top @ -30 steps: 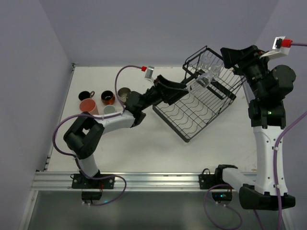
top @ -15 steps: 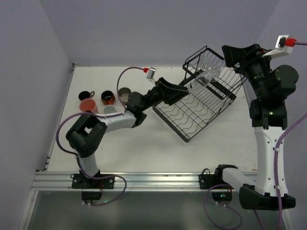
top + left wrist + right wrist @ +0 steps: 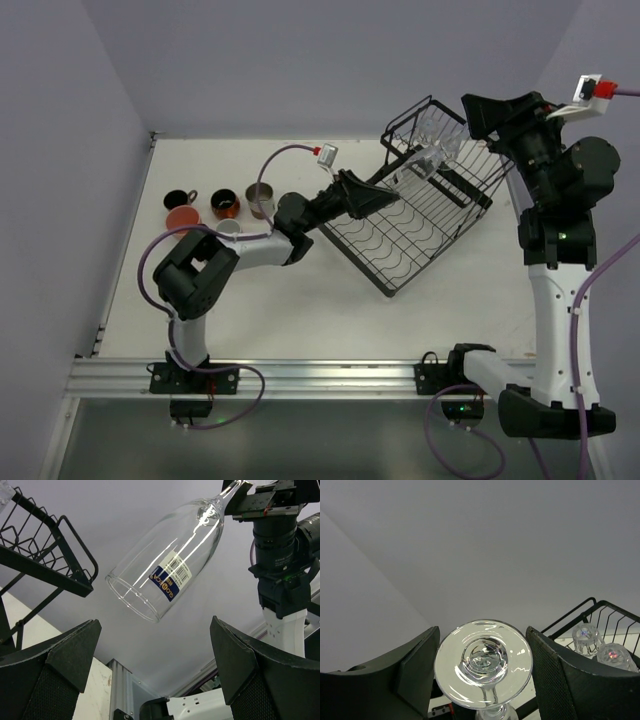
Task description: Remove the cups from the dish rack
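glass (image 3: 485,662) stem cut off at 6 o'clock, my right gripper (image 3: 481,637) pinching its foot, left gripper (image 3: 154,625) open, white table (image 3: 300,310), grey walls (image 3: 300,60)

**Left wrist view.** The glass (image 3: 172,540) is carrying one sticker (image 3: 172,576) on the side of its bowl, lying at a slant along the glass.

- **Blue half:** this half is bearing a short brand word in yellow-orange capitals. The word seems to be starting with "GLO", but the rest is blurring and cannot be read with certainty.
- **White half:** this half is showing a barcode (image 3: 183,569) with a row of digits beside the bars, too small to read.

**Top and right wrist views.** No lettering is coming through legibly.
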